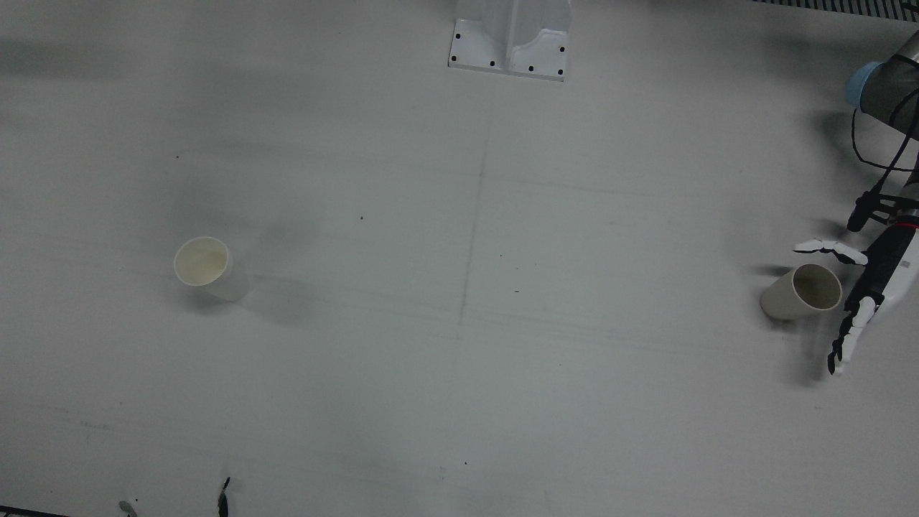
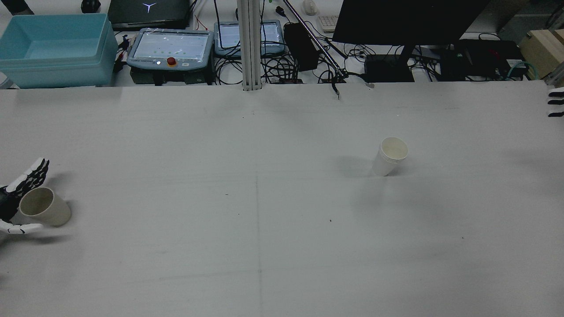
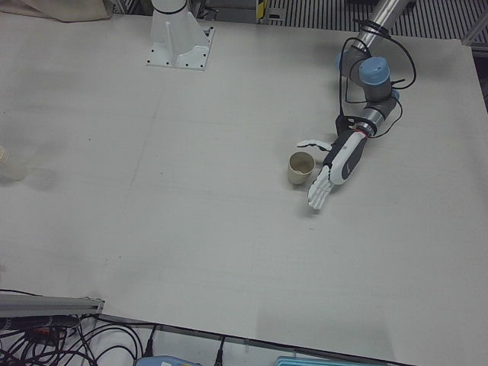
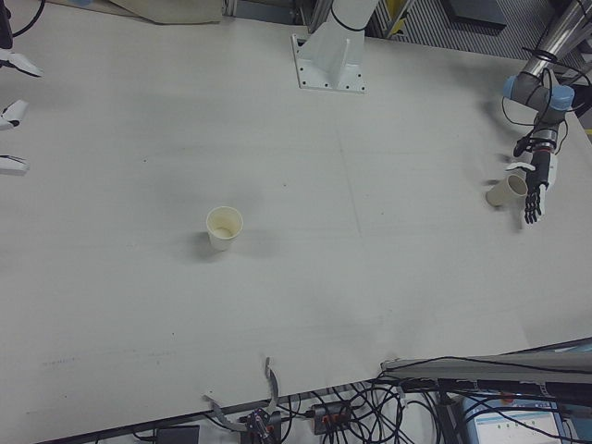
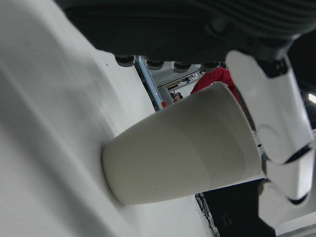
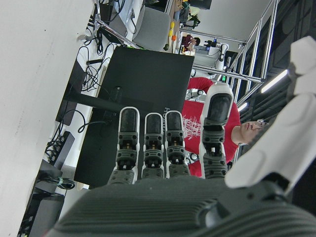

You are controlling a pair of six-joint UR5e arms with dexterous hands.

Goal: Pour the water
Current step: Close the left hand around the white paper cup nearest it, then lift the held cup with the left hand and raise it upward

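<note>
Two paper cups stand on the white worktop (image 1: 459,402), well apart: the beige paper cup (image 1: 802,292) sits near the edge on my left side, and the white paper cup (image 1: 204,267) sits upright on my right half with something pale yellowish inside. My left robot hand (image 1: 865,287) is spread wide around the beige cup, thumb on one side and fingers (image 3: 320,192) stretched past the other, though whether they touch it I cannot tell. My right robot hand (image 6: 177,148) holds nothing, its fingers straight and apart, far from the white cup at the worktop's edge.
</note>
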